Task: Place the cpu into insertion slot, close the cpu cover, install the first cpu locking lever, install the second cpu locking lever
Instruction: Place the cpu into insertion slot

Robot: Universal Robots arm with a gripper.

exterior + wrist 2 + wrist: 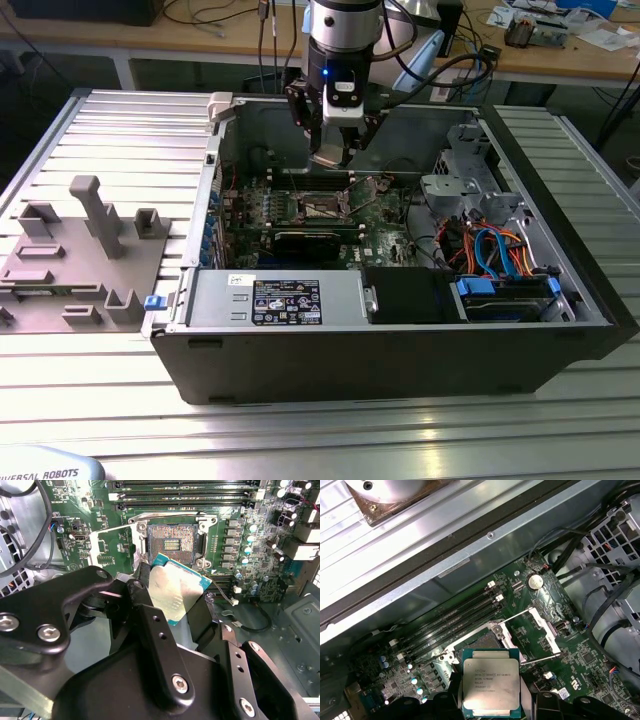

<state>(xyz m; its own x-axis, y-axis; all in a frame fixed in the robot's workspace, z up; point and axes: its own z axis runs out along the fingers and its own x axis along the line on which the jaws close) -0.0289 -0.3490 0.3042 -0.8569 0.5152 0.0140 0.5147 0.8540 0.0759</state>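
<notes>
Step in hand: the first one, placing the cpu; the socket is bare and the cover is up, so by my read nothing is seated yet.
Grey fixture tray (80, 260): at nine o'clock of the computer case (400, 350) in the exterior view; you can ignore it.
Cpu cover (541, 624): thin silvery frame swung up and open just beside the socket in the first wrist view; it leaves you free access.
Insertion slot (171, 542): dark square with its contact field exposed, framed in bright metal; it sits mid-board in the exterior view.
Cpu (175, 585) (491, 689): dull silver lid on a green rim, print facing up; it hangs near the socket but apart from it, and looks tilted in the second wrist view.
Gripper (332, 152): at twelve o'clock of the socket in the exterior view; its fingers (145, 597) are clamped on opposite edges of the chip, partly spread.
What the placing calls for: I'd judge you need the chip level, square and centred over the socket; go gently, since the contacts look delicate.
</notes>
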